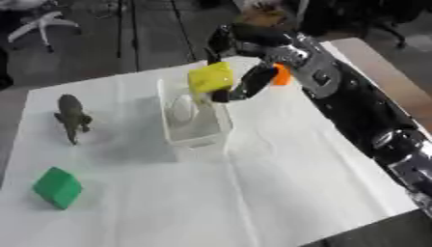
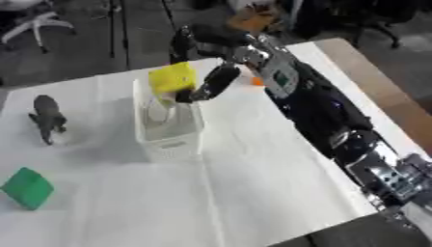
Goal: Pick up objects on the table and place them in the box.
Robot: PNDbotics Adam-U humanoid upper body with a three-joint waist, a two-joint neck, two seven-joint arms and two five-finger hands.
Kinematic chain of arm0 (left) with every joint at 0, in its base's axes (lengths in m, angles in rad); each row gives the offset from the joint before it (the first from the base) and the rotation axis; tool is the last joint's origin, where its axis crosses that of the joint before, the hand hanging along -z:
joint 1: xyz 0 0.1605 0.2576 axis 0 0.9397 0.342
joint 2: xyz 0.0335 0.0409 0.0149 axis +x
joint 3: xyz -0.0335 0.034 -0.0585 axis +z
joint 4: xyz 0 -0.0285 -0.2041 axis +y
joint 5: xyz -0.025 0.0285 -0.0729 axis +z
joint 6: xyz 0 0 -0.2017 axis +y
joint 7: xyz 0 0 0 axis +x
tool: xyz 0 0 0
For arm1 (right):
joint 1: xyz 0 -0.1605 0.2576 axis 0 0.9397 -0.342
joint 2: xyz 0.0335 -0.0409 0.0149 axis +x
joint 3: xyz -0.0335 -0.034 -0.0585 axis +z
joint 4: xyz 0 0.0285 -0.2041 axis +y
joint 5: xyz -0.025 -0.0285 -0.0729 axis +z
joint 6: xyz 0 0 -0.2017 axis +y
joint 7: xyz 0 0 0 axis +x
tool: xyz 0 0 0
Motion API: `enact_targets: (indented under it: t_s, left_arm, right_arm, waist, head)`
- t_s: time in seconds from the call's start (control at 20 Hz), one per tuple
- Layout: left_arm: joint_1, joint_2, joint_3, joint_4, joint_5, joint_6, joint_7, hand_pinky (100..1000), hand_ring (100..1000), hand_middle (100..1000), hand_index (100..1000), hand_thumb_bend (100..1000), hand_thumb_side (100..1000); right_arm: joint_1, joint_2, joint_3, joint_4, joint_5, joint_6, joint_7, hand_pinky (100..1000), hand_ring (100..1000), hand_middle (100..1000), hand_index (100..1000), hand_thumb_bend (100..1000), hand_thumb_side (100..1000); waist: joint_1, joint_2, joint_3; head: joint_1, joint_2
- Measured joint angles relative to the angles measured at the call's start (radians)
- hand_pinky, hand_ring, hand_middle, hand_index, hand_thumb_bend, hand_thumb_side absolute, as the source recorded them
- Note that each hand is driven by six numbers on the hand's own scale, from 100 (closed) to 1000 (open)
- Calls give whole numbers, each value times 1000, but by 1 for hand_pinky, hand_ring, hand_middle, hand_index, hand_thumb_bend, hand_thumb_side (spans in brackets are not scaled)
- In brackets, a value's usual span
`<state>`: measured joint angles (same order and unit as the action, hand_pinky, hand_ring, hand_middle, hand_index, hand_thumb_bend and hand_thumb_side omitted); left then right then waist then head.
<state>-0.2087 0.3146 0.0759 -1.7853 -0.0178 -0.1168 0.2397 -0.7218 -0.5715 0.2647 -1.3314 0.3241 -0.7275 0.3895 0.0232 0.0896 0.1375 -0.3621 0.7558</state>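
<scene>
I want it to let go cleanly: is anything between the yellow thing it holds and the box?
Nothing visible. The right hand holds the yellow object directly above the far end of the white box; only open air lies between them. A pale item already sits inside.

No text, label, brand, number or sign can be read on anything here

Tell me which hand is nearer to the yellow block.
Right. The right hand holds the yellow block between curled fingers and thumb, above the far end of the white box. The left hand is out of the right eye's view.
</scene>
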Motion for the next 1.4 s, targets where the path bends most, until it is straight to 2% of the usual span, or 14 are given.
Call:
enact_targets:
  t_s: [0.5, 0.55, 0.7, 0.8, 0.85, 0.95, 1.1, 1.15, 1.4]
  left_arm:
    - [0, 0, -5, 1, 0, 0, -3, 618, 673, 631, 748, 323, 983]
    - [0, 0, -5, 1, 0, 0, -4, 618, 674, 631, 748, 323, 983]
    - [0, 0, -5, 1, 0, -1, -4, 618, 674, 631, 748, 322, 984]
    - [-1, -1, -5, 1, 0, -1, -5, 618, 674, 632, 748, 322, 983]
    - [-1, -1, -5, 2, 1, -1, -5, 618, 674, 632, 748, 322, 983]
    - [-1, -3, -5, 3, 1, -1, -5, 618, 674, 632, 748, 322, 984]
    - [-2, -8, -6, 3, 2, -1, -6, 618, 674, 632, 748, 322, 983]
    - [-2, -8, -6, 3, 3, -1, -6, 618, 675, 632, 748, 321, 984]
    - [-2, -8, -6, 3, 4, -2, -6, 618, 675, 632, 748, 321, 984]
  right_arm:
    - [-5, 25, 17, 0, -39, 21, 21, 489, 493, 358, 462, 274, 255]
    - [-5, 27, 19, 0, -42, 22, 22, 483, 492, 361, 466, 240, 275]
    - [-5, 44, 31, 5, -45, 31, 31, 479, 490, 361, 467, 219, 284]
    - [-5, 61, 37, 17, -45, 37, 37, 473, 488, 369, 483, 211, 260]
    - [-5, 70, 37, 26, -45, 38, 38, 471, 493, 393, 505, 177, 220]
    - [-5, 87, 30, 50, -49, 37, 37, 465, 494, 402, 512, 150, 186]
    - [-11, 105, -1, 101, -64, 25, 25, 464, 494, 403, 512, 143, 182]
    - [-14, 109, -7, 115, -65, 19, 19, 461, 498, 411, 512, 100, 166]
    - [-17, 118, -18, 163, -53, -14, -14, 463, 501, 414, 514, 100, 185]
  waist:
    - [0, 0, 0]
    - [0, 0, 0]
    - [0, 0, 1]
    - [1, 0, 4]
    - [2, 0, 5]
    - [4, 0, 6]
    - [6, 0, 7]
    - [6, 0, 7]
    - [5, 1, 11]
  head:
    - [-3, 0]
    - [-3, 0]
    - [-4, 0]
    - [-5, 0]
    - [-6, 0]
    - [-9, 0]
    - [-12, 0]
    - [-12, 0]
    - [-13, -1]
